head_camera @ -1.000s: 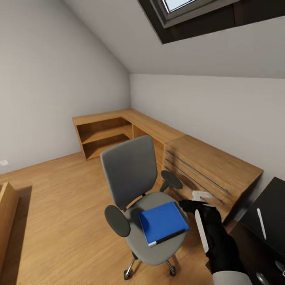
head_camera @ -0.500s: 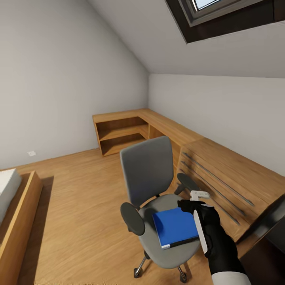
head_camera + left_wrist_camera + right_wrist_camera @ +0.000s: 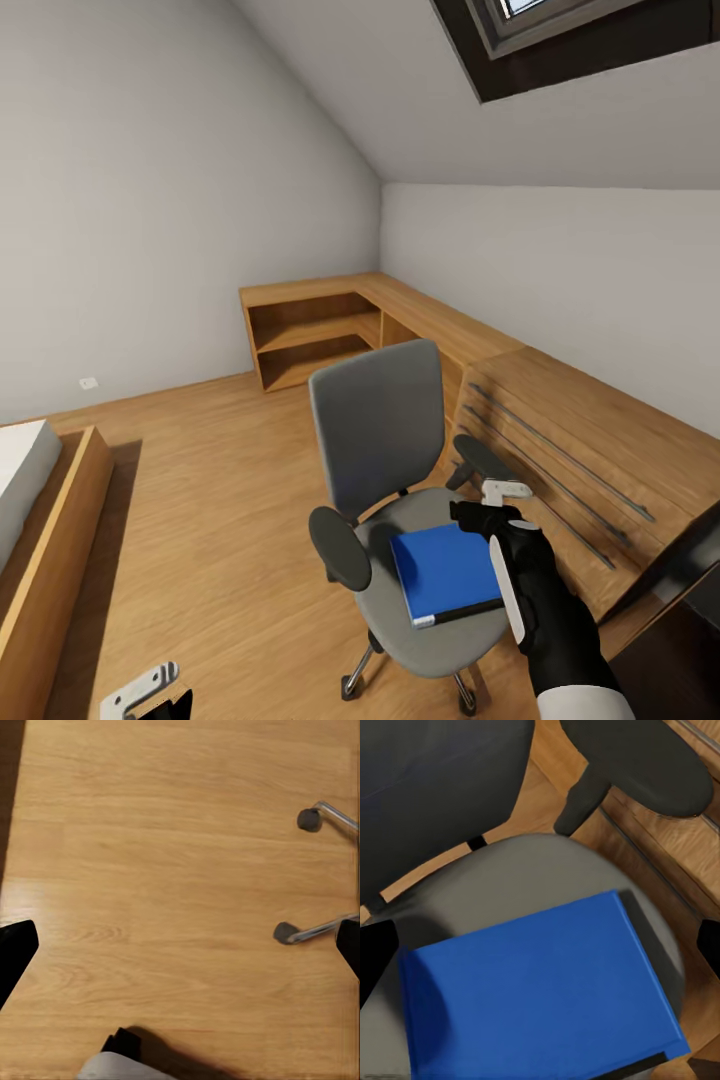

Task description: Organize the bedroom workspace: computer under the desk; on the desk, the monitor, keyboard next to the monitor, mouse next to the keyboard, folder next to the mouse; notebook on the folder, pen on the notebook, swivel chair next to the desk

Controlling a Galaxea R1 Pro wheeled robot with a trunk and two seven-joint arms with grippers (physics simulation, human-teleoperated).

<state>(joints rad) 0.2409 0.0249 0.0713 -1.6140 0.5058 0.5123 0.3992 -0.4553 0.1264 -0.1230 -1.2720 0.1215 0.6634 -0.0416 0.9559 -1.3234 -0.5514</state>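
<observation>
Wood floor [image 3: 200, 500] surrounds the swivel chair [image 3: 400, 500]; my right gripper [image 3: 492, 513], jaws spread, hovers above the folder [image 3: 445, 572] on its seat. Left gripper [image 3: 180, 945]: jaws spread too.

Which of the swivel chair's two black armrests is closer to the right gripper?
The armrest on the side by the light-wood chest, just behind the right gripper. The other armrest sits across the blue folder, toward the open floor.
</observation>
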